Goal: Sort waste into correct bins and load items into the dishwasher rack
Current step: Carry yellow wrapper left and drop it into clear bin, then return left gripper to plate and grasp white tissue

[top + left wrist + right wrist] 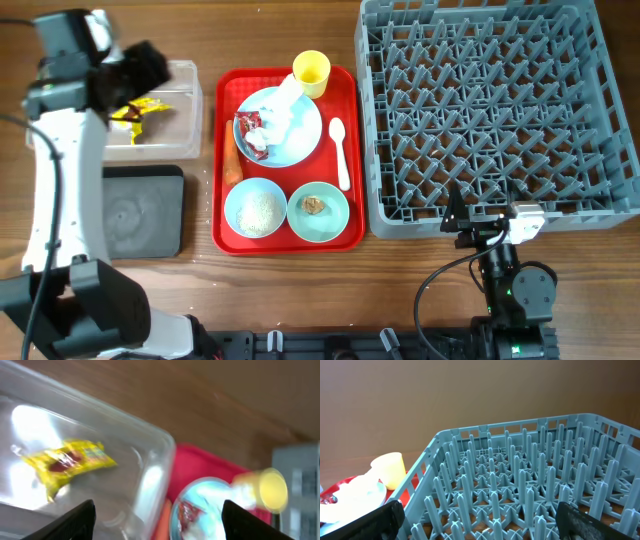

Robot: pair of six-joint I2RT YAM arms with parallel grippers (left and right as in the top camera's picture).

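A crumpled yellow wrapper [135, 112] [65, 460] lies loose inside the clear tub [190, 130] [150, 455]. My left gripper [148, 66] [160, 527] hovers open above the tub's right end and holds nothing. On the red tray [224, 150] the blue plate [305, 140] carries a red wrapper [252, 135] and white tissue [288, 98]. Around the plate are a carrot [233, 165], yellow cup [311, 72], white spoon [340, 150], rice bowl [254, 208] and brown-lump bowl [317, 210]. My right gripper [468, 222] [480, 522] stands open at the front edge of the grey rack [500, 100] [520, 475].
The black tray [140, 210] lies on the table in front of the clear tub, left of the red tray. The rack fills the right side of the table. My left arm's white link [60, 180] reaches over the table's left edge.
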